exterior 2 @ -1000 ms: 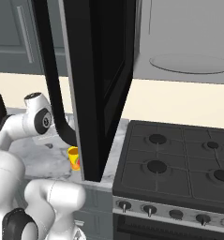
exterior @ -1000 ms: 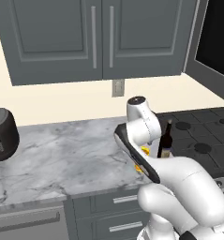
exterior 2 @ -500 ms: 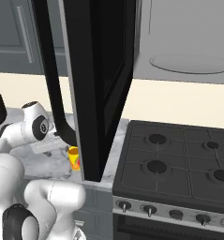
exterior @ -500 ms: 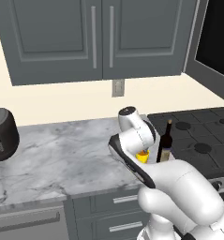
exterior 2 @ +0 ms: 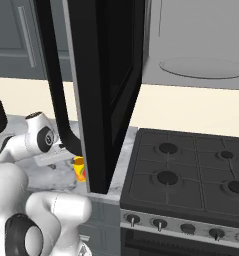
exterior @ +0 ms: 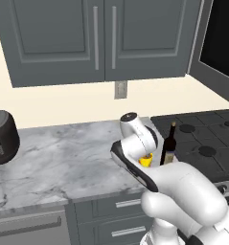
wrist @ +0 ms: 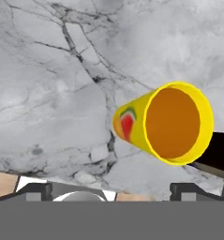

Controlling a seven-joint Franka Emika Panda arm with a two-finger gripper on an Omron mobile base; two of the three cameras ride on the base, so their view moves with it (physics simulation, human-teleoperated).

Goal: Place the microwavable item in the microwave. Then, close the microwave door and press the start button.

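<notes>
Around me, a grey-veined marble counter (exterior: 63, 162) runs along a cream wall (exterior: 58, 103) with a small outlet plate (exterior: 120, 89) set in it. Grey cabinet doors (exterior: 97, 38) with slim metal handles hang overhead, and grey drawers (exterior: 120, 217) sit under the counter. To my right lies a black gas stove (exterior 2: 191, 175) with a row of knobs (exterior 2: 186, 226). A dark toaster (exterior: 2, 138) stands far left.

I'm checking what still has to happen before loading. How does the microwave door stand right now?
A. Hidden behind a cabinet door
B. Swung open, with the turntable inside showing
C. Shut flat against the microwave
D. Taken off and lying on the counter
B: in the right base view the microwave door stands swung out edge-on, and the round turntable shows in the pale interior of the microwave.
</notes>
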